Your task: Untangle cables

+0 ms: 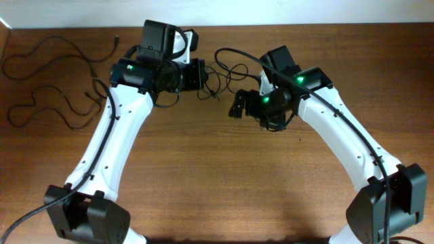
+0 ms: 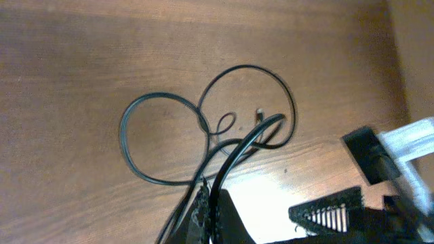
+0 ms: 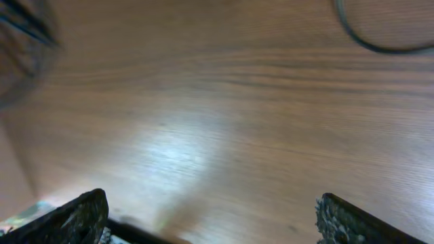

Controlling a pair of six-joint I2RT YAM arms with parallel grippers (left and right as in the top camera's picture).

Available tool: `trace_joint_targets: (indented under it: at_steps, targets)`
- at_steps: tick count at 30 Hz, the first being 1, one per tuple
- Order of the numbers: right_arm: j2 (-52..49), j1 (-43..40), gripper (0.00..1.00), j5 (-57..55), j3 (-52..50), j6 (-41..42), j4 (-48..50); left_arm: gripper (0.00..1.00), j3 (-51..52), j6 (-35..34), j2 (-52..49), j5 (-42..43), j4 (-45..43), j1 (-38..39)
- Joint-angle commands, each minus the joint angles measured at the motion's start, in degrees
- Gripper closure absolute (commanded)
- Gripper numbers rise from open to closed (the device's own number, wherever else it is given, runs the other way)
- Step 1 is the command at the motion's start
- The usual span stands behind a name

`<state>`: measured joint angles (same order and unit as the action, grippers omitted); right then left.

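Setting: a wooden table (image 1: pixel 217 176) seen from above, with two white and black robot arms reaching in from the near edge toward the middle of the far side.

Tangled cable: a thin black cord (image 1: pixel 224 71) lies in a small knot of loops between the two arms' tips, near the far edge. In the left wrist view it (image 2: pixel 237 146) forms two round loops side by side flat on the wood, with a tiny curl and a small plug end (image 2: pixel 259 114) inside the right-hand loop.

Loose cables: two more thin black cords lie as separate wavy strands at the far left of the table, well apart from the knot. One (image 1: pixel 91 63) runs nearer the far edge, and the other (image 1: pixel 64 102) lies just in front of it.

Left end effector: it (image 1: pixel 199 74) sits just beside the knot. In its wrist view its (image 2: pixel 271 203) fingers are closed together. Two strands rise from the loops and run to the closed fingertips.

Right end effector: it (image 1: pixel 236 107) hovers near the knot on its other side. In its wrist view its (image 3: pixel 210 198) fingers are spread wide, with only wood between them. An arc of cable (image 3: pixel 369 45) shows at the upper right.
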<state>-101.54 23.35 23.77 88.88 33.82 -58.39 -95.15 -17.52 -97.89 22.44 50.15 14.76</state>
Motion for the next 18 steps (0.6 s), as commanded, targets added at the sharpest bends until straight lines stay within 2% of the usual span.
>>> trace_joint_targets:
  at_steps: [1, 4, 5, 7, 9, 13, 15, 16, 18]
  targets:
    - [-0.1, 0.2, 0.02, 7.9, -0.5, -2.7, 3.4, 1.0, -0.1, 5.6, 0.1, -1.9, 2.5, 2.3]
    - [-0.1, -1.4, 0.02, 9.0, -0.5, -2.9, 6.1, 1.0, -0.1, 8.3, 0.1, -0.6, 2.7, 2.9]
    - [-0.1, -2.6, 0.02, 9.0, -0.5, -2.9, 6.4, 1.0, -0.1, 9.2, 0.1, 3.1, 2.7, 2.9]
    - [-0.1, -5.4, 0.02, 9.0, -0.5, -2.9, 7.3, 1.0, -0.2, 12.7, 0.1, 12.9, 2.6, 2.9]
    - [-0.1, -7.8, 0.02, 6.7, -0.5, -2.9, 7.5, 1.0, -0.2, 12.7, 0.2, 21.3, 2.4, 2.6]
    - [-0.1, -8.8, 0.02, -9.9, -0.5, -2.9, 3.0, 1.0, -0.2, 12.7, 2.5, 46.1, -3.1, -0.5]
    - [-0.1, -8.8, 0.02, -12.7, -0.5, -2.9, 1.0, 1.0, -0.2, 12.7, 3.2, 45.7, -4.7, -3.0]
    - [-0.1, -8.8, 0.02, -12.9, -0.5, -2.9, 0.1, 1.0, -0.2, 12.7, 3.4, 41.8, -4.5, -4.5]
    - [-0.1, -8.8, 0.02, -12.9, -0.5, -2.9, -1.8, 1.0, -0.2, 12.4, 3.4, 26.6, -1.0, -7.6]
